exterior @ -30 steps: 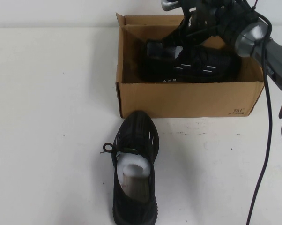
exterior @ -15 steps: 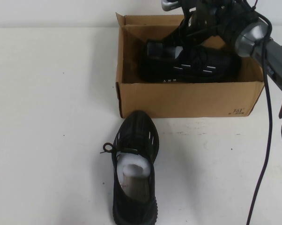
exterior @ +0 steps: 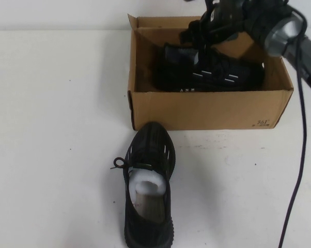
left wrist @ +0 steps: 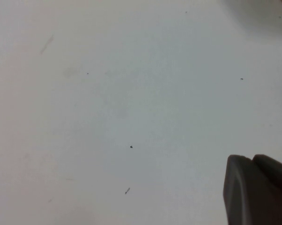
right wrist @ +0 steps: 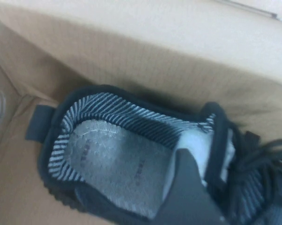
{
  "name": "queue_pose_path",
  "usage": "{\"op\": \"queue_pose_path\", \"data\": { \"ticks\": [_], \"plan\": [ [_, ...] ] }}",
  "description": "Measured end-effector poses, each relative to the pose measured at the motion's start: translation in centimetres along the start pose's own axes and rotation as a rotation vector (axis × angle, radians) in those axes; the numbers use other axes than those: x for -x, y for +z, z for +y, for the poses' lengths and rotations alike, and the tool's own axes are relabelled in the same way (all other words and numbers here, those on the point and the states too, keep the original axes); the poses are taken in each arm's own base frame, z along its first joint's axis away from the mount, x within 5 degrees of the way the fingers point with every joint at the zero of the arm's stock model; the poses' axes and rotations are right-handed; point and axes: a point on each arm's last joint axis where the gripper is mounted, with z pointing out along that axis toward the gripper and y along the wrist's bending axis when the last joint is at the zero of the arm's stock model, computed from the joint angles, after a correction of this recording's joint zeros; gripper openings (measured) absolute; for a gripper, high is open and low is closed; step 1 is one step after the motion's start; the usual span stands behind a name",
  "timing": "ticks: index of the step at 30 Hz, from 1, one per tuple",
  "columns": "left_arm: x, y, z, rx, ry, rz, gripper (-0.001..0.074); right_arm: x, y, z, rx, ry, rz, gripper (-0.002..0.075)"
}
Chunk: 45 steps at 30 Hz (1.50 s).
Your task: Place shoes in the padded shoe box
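Note:
One black knit shoe (exterior: 217, 75) with white dashes stands upright inside the brown cardboard shoe box (exterior: 207, 109) at the back of the table. The other shoe (exterior: 148, 191), with white paper stuffing, stands on the table in front of the box, toe toward it. My right gripper (exterior: 197, 32) hovers open just above the boxed shoe's collar. In the right wrist view one finger (right wrist: 185, 187) hangs over that shoe's opening (right wrist: 108, 154), with the box wall (right wrist: 131, 51) behind. My left gripper (left wrist: 253, 161) is shut and empty over bare table, out of the high view.
The white table (exterior: 57, 129) spreads to the left of the box and shoe. My right arm and its black cable (exterior: 300, 129) run down the right side. The box's near wall stands between the two shoes.
My right gripper has lifted up and away from the shoe in the box. That shoe has settled lower and flatter. The shoe on the table has not moved.

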Motion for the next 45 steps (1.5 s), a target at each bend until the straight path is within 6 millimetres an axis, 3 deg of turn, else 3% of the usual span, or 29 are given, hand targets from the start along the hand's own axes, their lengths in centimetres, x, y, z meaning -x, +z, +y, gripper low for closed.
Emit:
{"op": "queue_pose_path", "data": {
  "ticks": [5,8,12,20,29,36,41,45],
  "plan": [
    [0.0,0.0,0.0,0.000,0.000,0.000,-0.0004,0.8,-4.5,0.5,0.026,0.028,0.075,0.0325],
    [0.0,0.0,0.0,0.000,0.000,0.000,-0.0004,1.1,-7.5,0.5,0.015,0.024,0.131,0.0209],
    [0.0,0.0,0.0,0.000,0.000,0.000,-0.0004,1.3,-11.3,-0.1,0.001,0.025,0.199,-0.0001],
    [0.0,0.0,0.0,0.000,0.000,0.000,-0.0004,2.9,-18.2,1.1,0.119,-0.014,0.083,-0.0007],
    [0.0,0.0,0.0,0.000,0.000,0.000,-0.0004,3.6,-29.1,2.7,0.196,-0.093,-0.112,-0.0007],
    [0.0,0.0,0.0,0.000,0.000,0.000,-0.0004,0.3,-33.4,0.5,0.098,-0.052,-0.089,-0.0007],
    [0.0,0.0,0.0,0.000,0.000,0.000,-0.0004,-3.7,-36.1,-2.0,0.062,-0.050,-0.046,-0.0007],
    [0.0,0.0,0.0,0.000,0.000,0.000,-0.0004,-7.0,-36.8,-3.7,0.002,-0.108,-0.010,-0.0007]
  ]
}}
